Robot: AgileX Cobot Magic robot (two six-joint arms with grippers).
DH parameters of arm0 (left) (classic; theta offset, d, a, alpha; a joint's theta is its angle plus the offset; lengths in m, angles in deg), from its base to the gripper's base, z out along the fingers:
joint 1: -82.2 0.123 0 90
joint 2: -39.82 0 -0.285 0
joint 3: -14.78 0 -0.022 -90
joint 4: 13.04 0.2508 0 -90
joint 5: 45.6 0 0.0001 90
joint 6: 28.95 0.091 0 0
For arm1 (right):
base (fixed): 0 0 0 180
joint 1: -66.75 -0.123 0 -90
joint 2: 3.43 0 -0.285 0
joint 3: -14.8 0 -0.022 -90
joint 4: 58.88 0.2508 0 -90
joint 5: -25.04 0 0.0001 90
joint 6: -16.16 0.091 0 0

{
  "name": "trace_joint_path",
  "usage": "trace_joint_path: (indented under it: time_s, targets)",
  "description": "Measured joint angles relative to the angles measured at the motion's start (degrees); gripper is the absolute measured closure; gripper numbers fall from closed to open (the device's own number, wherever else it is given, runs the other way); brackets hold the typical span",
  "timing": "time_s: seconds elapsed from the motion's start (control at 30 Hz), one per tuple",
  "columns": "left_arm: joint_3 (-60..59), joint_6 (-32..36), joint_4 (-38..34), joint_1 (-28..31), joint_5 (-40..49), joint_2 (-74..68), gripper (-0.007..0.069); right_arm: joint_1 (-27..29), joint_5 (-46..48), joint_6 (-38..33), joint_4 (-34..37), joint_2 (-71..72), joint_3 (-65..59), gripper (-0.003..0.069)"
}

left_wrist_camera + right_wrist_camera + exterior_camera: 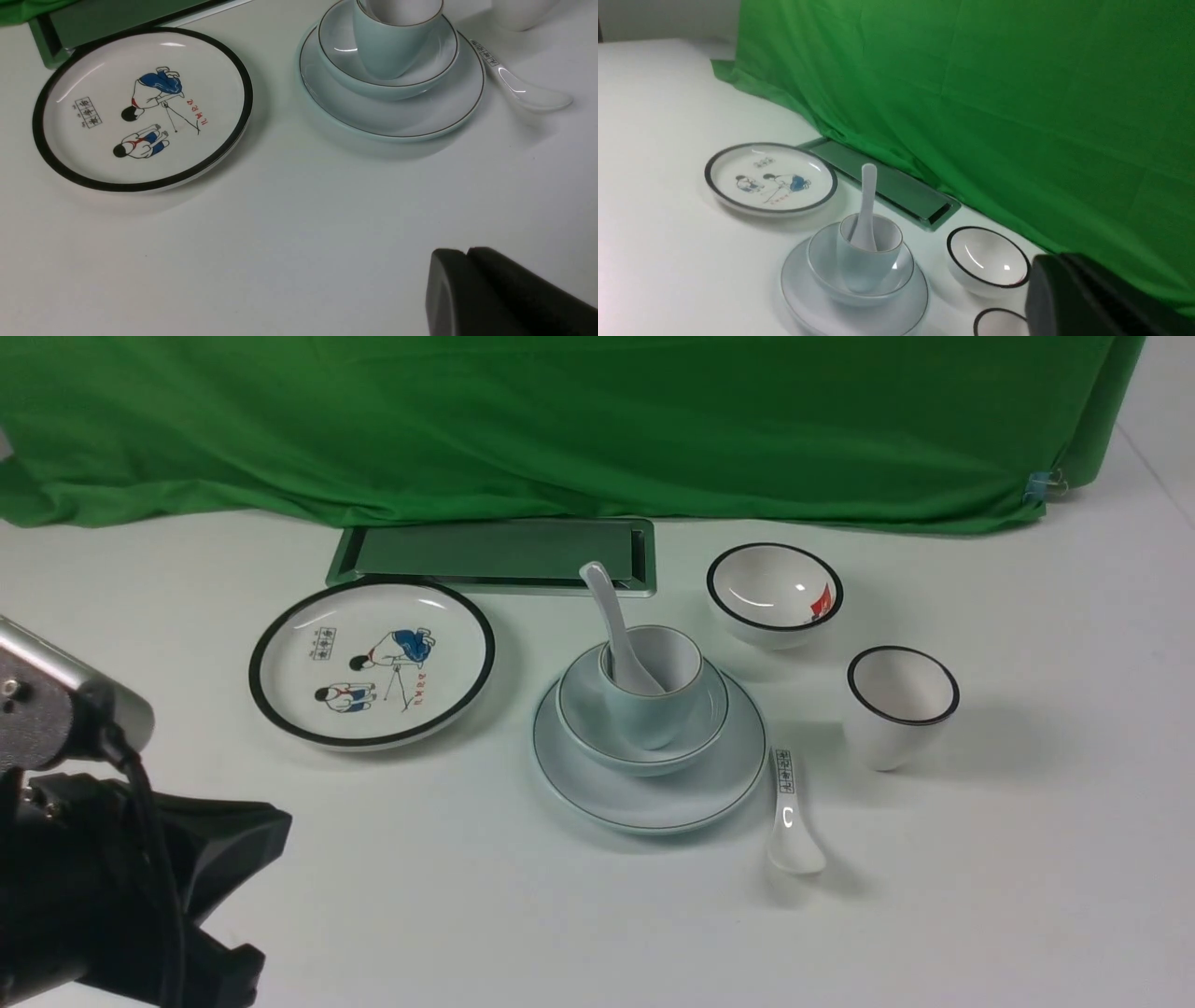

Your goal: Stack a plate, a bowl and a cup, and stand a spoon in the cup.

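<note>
The pale bluish plate (644,803) lies mid-table with the matching bowl (583,728) on it and the short cup (667,709) standing in the bowl. The plain white spoon (611,616) leans in the cup, handle up and tilted back-left. The right wrist view shows the same stack: plate (808,298), bowl (822,266), cup (864,270), spoon (867,196). My left gripper (280,821) is shut and empty at the near left, well away from the stack; its tips (467,254) are pressed together. My right gripper (1057,259) is shut and empty, raised to the right of the stack, outside the front view.
A black-rimmed cartoon plate (372,661) lies left of the stack. A black-rimmed bowl (775,593) and a taller black-rimmed cup (901,705) stand to the right. A printed spoon (792,812) lies beside the plate's right edge. A metal hatch (495,555) and green cloth (560,420) are behind.
</note>
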State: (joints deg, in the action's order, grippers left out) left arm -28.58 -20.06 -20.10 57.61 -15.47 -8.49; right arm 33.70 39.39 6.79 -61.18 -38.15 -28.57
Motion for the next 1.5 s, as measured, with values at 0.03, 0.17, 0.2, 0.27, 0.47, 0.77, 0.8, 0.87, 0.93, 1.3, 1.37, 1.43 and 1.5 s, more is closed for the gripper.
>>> trace_joint_path:
  time_s: [0.03, 0.17, 0.2, 0.27, 0.47, 0.77, 0.8, 0.87, 0.93, 1.3, 1.37, 1.43, 1.5]
  targets:
    - [0.0, 0.0, 0.0, 0.0, 0.0, 0.0, 0.0655, 0.0, -1.1, 0.0, -0.4, 0.3, -1.0, 0.0648]
    - [0.0, 0.0, 0.0, 0.0, 0.0, 0.0, 0.0655, 2.2, -5.7, -0.1, -0.9, 2.1, -5.5, 0.0648]
    - [0.0, 0.0, 0.0, 0.0, 0.0, 0.0, 0.0655, 3.7, -6.9, 0.1, -0.8, 2.9, -7.1, 0.0648]
    - [0.0, 0.0, 0.0, 0.0, 0.0, 0.0, 0.0655, 7.7, -8.9, 0.5, -0.8, 4.7, -10.4, 0.0648]
    - [0.0, 0.0, 0.0, 0.0, 0.0, 0.0, 0.0655, 20.6, -11.5, 3.3, -0.8, 13.9, -21.6, 0.0648]
    - [0.0, 0.0, 0.0, 0.0, 0.0, 0.0, 0.0655, 36.7, -9.5, 8.8, -0.8, 26.5, -33.4, 0.0648]
    - [0.0, 0.0, 0.0, 0.0, 0.0, 0.0, 0.0655, 36.7, -9.6, 9.4, -0.8, 26.7, -33.8, 0.0648]
    - [0.0, 0.0, 0.0, 0.0, 0.0, 0.0, 0.0655, 36.8, -9.2, 10.5, -0.8, 26.8, -34.2, 0.0648]
    - [0.0, 0.0, 0.0, 0.0, 0.0, 0.0, 0.0655, 36.6, -7.5, 12.0, -0.8, 26.9, -34.3, 0.0648]
    - [0.0, 0.0, 0.0, 0.0, 0.0, 0.0, 0.0655, 34.4, -1.8, 13.9, -0.8, 26.9, -34.3, 0.0647]
    - [0.0, 0.0, 0.0, 0.0, 0.0, 0.0, 0.0655, 34.4, -1.8, 13.9, -0.8, 26.9, -34.3, 0.0645]
    - [0.0, 0.0, 0.0, 0.0, 0.0, 0.0, 0.0655, 34.3, -1.8, 14.0, -0.8, 26.9, -34.3, 0.0641]
    - [0.0, 0.0, 0.0, 0.0, 0.0, 0.0, 0.0655, 34.3, -1.8, 14.0, -0.8, 26.9, -34.3, 0.0639]
